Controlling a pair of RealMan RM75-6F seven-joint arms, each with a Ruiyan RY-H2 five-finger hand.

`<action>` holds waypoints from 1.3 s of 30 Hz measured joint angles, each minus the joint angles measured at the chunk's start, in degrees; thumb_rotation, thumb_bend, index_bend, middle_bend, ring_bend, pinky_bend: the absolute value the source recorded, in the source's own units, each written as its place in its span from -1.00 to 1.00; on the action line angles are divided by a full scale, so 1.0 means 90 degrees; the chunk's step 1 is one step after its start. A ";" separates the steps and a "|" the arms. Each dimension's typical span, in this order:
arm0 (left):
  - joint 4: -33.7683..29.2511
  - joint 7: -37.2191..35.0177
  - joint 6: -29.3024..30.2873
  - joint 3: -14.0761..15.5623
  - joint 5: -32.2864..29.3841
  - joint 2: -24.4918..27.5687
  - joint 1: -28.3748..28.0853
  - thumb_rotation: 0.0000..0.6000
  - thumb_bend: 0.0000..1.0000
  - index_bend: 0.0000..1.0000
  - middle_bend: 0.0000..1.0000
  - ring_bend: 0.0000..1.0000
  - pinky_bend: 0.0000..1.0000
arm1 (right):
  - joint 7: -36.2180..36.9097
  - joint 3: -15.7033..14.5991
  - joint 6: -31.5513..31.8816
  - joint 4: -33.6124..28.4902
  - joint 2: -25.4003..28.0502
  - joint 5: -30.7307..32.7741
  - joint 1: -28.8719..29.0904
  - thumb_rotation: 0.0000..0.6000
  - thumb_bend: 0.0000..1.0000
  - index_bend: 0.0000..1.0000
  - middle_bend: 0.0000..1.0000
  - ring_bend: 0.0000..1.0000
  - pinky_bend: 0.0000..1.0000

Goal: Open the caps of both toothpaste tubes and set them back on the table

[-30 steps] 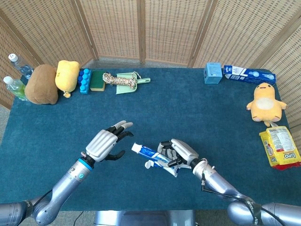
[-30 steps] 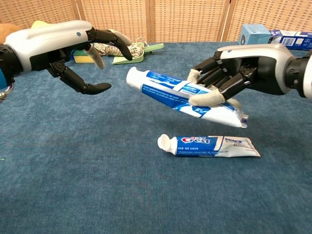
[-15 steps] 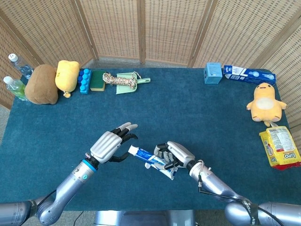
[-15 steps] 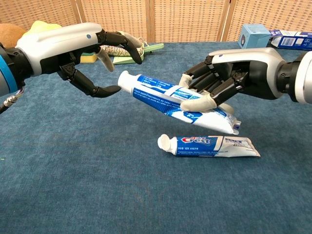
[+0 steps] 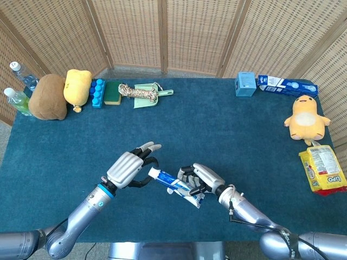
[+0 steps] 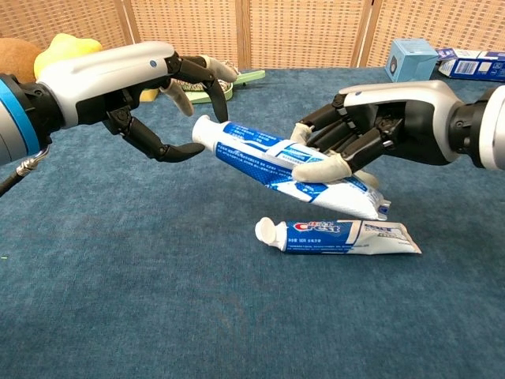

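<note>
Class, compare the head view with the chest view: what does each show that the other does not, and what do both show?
Only the head view shows the yellow plush, the snack bag and the bottles at the table's edges. Only the chest view clearly shows the second tube lying on the table, its cap flipped open; in the head view the raised tube mostly hides it. Both show the left hand with fingers spread around the cap end of the raised tube, which the right hand holds, plus the blue box.
</note>
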 measured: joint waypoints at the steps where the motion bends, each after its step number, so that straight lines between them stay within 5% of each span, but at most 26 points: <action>1: 0.0002 -0.0006 0.0008 -0.0002 0.0002 -0.0006 -0.0003 1.00 -0.34 -0.18 -0.75 -0.87 -0.46 | 0.0017 -0.0002 -0.0014 0.0001 0.0018 -0.0015 0.0002 1.00 0.20 0.91 0.53 0.44 0.61; 39: 0.0070 -0.0091 0.0214 0.0082 0.0039 0.0047 0.0030 1.00 -0.34 0.03 -0.72 -0.85 -0.40 | 0.1128 0.0211 -0.0393 0.0397 0.0143 0.0075 -0.0046 1.00 0.20 0.91 0.56 0.47 0.63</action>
